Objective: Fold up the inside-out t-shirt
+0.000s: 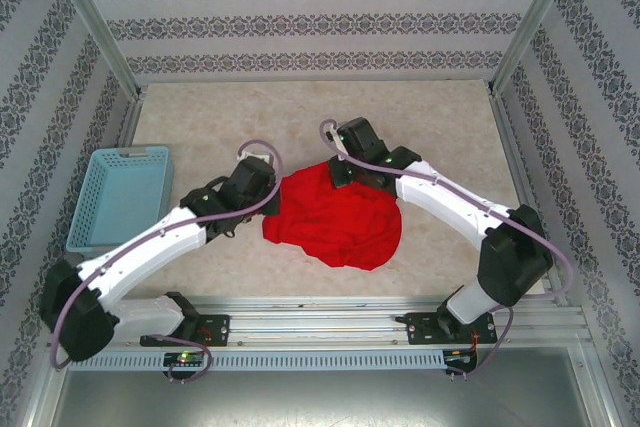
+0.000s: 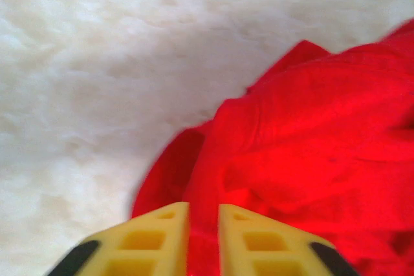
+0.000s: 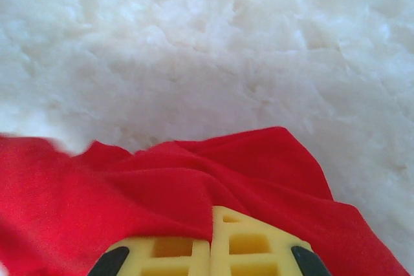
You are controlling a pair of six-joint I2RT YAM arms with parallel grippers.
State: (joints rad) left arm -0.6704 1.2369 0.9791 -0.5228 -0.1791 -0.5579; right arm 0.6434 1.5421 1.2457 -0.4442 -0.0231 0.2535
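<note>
The inside-out t-shirt (image 1: 335,222) is a bright red crumpled heap in the middle of the white fleecy table cover, between the two arms. My left gripper (image 1: 266,183) is at its left edge. In the left wrist view the yellow fingers (image 2: 155,240) of the left gripper (image 2: 204,227) stand a little apart, with a ridge of the red t-shirt (image 2: 310,134) running through the narrow gap. My right gripper (image 1: 345,163) is at the shirt's far edge. In the right wrist view the right gripper (image 3: 211,227) has its jaws pressed together on a fold of the t-shirt (image 3: 162,192).
A light blue mesh basket (image 1: 120,197) stands at the left, beside the left arm. Patterned walls with metal posts close in the table on three sides. White cover (image 1: 300,117) stretches behind the shirt.
</note>
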